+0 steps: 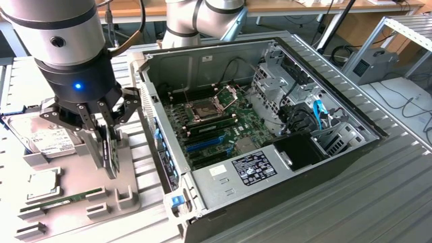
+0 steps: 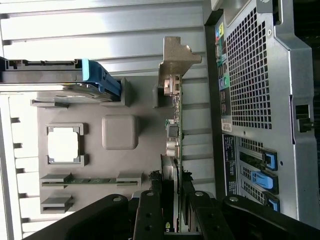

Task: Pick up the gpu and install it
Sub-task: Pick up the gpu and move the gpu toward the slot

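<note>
The gpu stands on edge, a thin green board with a dark cooler, over the grey holder tray at the exterior view's left. My gripper comes down from above, and its black fingers press the card's two faces. In the wrist view the gpu runs edge-on away from my gripper, its silver bracket at the far end. Whether the card's lower edge still rests in the tray's slot I cannot tell. The open computer case lies beside the tray.
On the tray lie a hard drive, a CPU and a RAM stick. Inside the case the motherboard shows blue slots. A second arm stands behind the case. The case's rear panel is close to the card.
</note>
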